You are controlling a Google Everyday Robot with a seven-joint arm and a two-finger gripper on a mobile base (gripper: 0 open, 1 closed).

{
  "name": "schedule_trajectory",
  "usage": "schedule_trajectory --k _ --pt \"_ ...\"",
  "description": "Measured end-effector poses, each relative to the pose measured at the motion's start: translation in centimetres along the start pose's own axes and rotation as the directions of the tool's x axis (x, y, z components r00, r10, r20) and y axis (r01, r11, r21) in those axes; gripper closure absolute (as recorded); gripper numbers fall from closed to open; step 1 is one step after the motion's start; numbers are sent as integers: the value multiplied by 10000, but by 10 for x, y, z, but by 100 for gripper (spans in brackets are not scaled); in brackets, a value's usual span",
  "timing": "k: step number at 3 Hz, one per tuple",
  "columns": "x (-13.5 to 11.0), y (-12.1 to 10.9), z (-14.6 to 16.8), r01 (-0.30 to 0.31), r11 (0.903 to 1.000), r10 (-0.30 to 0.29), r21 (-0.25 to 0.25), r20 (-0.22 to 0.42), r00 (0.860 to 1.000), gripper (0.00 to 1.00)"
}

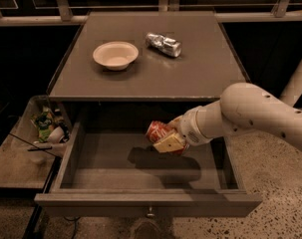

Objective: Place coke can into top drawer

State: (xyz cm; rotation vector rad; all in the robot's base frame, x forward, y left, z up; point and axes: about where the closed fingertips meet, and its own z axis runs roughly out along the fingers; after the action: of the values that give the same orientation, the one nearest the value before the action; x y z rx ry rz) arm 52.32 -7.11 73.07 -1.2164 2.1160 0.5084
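I have the gripper (168, 139) inside the open top drawer (140, 203), its fingers pinching the coke can (157, 130), which hangs tilted above the drawer floor. On the table (200, 78) sit a white bowl (115, 55) and a silver can (163, 44).

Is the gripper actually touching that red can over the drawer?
Touching: camera view shows the gripper, above the top drawer, clamped around the coke can.

Smooth white tubular arm (260, 111) with small dark holes. Its pale yellow tool (166, 139) hangs over the top drawer (115, 203).
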Motion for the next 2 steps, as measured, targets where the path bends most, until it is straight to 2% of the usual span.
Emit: schedule_trajectory --k 1,2 --pt "12 -4 25 -18 10000 19 22 -549 9985 100" --pt "11 -4 28 25 10000 -24 15 -599 9982 100"
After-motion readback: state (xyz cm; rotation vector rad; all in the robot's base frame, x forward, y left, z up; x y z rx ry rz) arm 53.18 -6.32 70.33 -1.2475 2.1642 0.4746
